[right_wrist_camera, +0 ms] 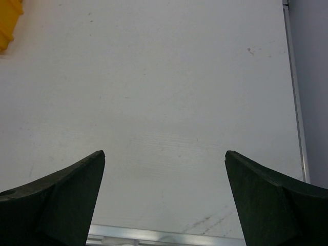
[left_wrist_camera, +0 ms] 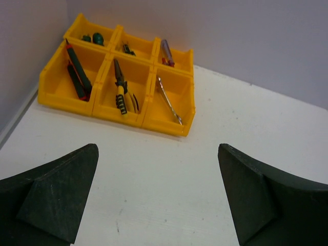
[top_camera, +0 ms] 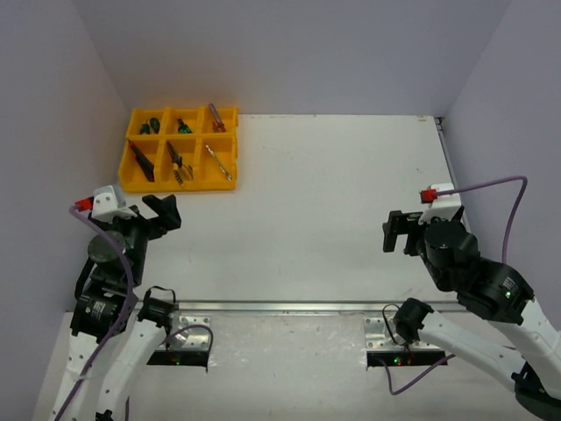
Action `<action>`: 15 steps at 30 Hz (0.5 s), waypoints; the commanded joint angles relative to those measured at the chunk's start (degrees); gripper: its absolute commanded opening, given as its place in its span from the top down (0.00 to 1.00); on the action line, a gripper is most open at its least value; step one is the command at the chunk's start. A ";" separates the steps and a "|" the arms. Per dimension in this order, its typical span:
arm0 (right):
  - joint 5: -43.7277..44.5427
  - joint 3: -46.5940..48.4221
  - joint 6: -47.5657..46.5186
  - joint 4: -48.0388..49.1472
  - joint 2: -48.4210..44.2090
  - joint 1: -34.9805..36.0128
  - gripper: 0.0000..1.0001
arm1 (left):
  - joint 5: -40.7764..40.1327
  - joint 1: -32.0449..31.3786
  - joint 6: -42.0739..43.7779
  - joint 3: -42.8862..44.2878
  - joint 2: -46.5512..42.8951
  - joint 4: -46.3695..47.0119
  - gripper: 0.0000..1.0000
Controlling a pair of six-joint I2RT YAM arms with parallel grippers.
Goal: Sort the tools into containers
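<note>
The yellow tray (top_camera: 123, 171) of six compartments sits at the table's far left; it also shows in the left wrist view (left_wrist_camera: 148, 120). Tools lie inside it: a red-black utility knife (left_wrist_camera: 77, 76), yellow-handled pliers (left_wrist_camera: 121, 92), a silver wrench (left_wrist_camera: 169, 100), green-handled screwdrivers (left_wrist_camera: 95, 38), a dark tool (left_wrist_camera: 128, 49) and a blue-handled screwdriver (left_wrist_camera: 166, 51). My left gripper (top_camera: 160, 213) is open and empty, below the tray. My right gripper (top_camera: 399, 233) is open and empty at the right side.
Grey walls close the table at the back and sides. A metal rail (top_camera: 280, 307) runs along the near edge. A corner of the tray (right_wrist_camera: 9, 23) shows at the top left of the right wrist view.
</note>
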 commanded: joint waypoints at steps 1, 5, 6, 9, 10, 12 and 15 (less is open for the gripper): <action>1.26 0.01 -1.92 -0.35 -2.33 -0.12 0.01 | 1.86 0.05 1.90 -3.23 -4.40 7.75 0.00; 0.96 -2.62 -2.18 0.97 -3.62 -0.12 0.01 | 3.06 0.02 1.80 -3.47 -5.49 7.10 0.00; 0.54 -3.04 -1.61 0.97 -3.83 -0.12 0.01 | 2.13 -0.03 1.54 -3.42 -5.55 6.37 0.00; 0.15 -3.52 -0.89 0.60 -3.95 -0.12 0.01 | 1.43 -0.50 1.09 -3.46 -6.39 5.85 0.00; 0.11 -3.56 -0.74 0.39 -3.99 -0.12 0.01 | 1.40 -0.58 1.09 -3.57 -6.68 5.96 0.00; 0.16 -3.59 -0.51 -0.09 -4.10 -0.12 0.01 | 1.10 -0.74 1.09 -3.76 -7.23 5.97 0.00; 0.26 -3.61 -0.24 -0.33 -4.14 -0.12 0.01 | 1.02 -0.74 1.00 -3.85 -7.50 6.16 0.00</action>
